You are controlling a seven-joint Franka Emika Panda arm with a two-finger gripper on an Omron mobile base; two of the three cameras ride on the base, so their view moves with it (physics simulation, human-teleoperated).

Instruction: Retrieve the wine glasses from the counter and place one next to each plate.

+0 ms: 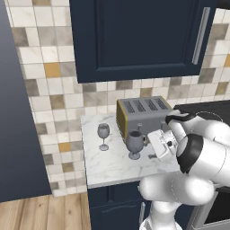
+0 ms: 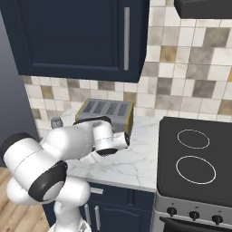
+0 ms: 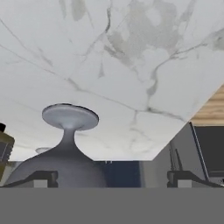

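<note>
Left base view: the pincer (image 1: 150, 143) sits level with the bowl of the nearer wine glass (image 1: 135, 144), which stands on the surface (image 1: 112, 164) just in front of the toaster (image 1: 143, 113). The second wine glass (image 1: 103, 136) stands well apart, on the far side of the nearer glass from the pincer. A sideways approach this close could knock the thin-stemmed glass over, or push it into the toaster, if the fingers meet the bowl off-centre.

Right base view: the arm covers the hand, so how far the fingers are spread cannot be told here. One glass (image 2: 56, 122) peeks out beyond the arm, left of the toaster (image 2: 107, 111); the stove (image 2: 195, 158) lies on the opposite side.

Hand view: the two fingertips (image 3: 41, 179) stand wide apart and hold nothing. The nearer glass (image 3: 65, 148) lies toward one finger rather than midway, its foot resting on the marble. Closing from here would, I judge, shove the bowl sideways rather than clamp it evenly.

No brand, label or writing is legible anywhere.
</note>
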